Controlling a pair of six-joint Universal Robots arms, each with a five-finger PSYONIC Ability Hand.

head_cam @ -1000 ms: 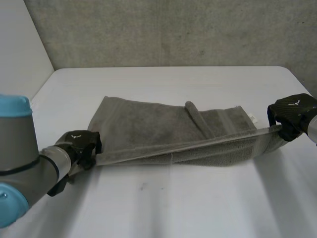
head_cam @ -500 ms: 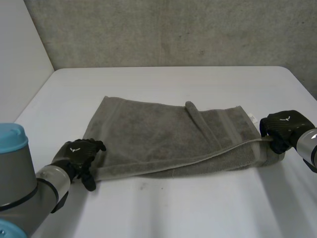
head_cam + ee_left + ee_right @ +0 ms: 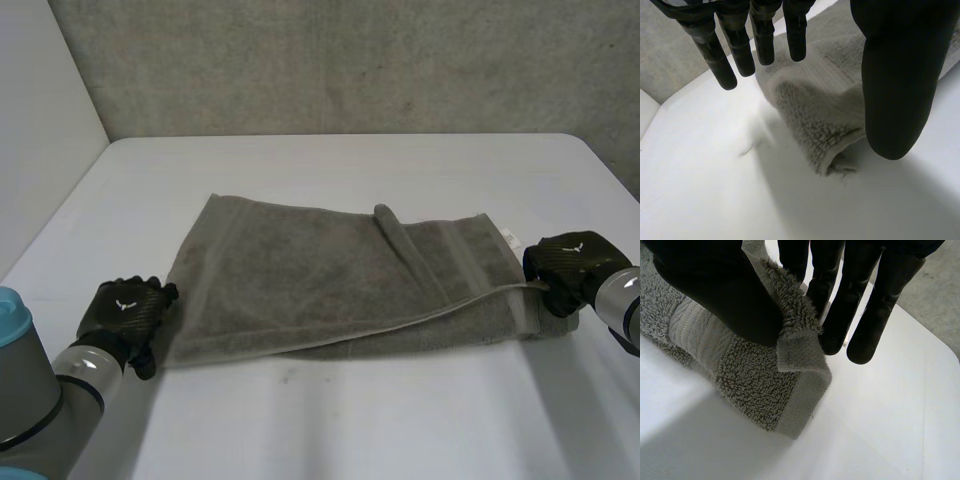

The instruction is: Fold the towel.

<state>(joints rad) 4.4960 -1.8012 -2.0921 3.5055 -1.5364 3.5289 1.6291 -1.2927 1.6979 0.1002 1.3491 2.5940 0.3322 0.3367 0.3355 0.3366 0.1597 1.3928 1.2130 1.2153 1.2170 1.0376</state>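
A grey towel (image 3: 330, 280) lies folded in half across the middle of the white table (image 3: 330, 420), with a raised crease near its back edge. My left hand (image 3: 125, 312) hovers just off the towel's left front corner (image 3: 832, 150), fingers (image 3: 742, 47) straight and spread, holding nothing. My right hand (image 3: 565, 265) is at the towel's right front corner. Its thumb (image 3: 720, 295) and fingers (image 3: 837, 300) pinch the top layer's corner (image 3: 795, 335) just above the lower layer.
A small white label (image 3: 510, 240) sticks out at the towel's right back corner. A grey wall (image 3: 350, 60) closes the far side of the table. Bare table surface runs in front of the towel and behind it.
Both hands lowered the stretched front edge onto the towel. My left hand let go of its corner, opened and drew back to the left. The right hand kept its pinch.
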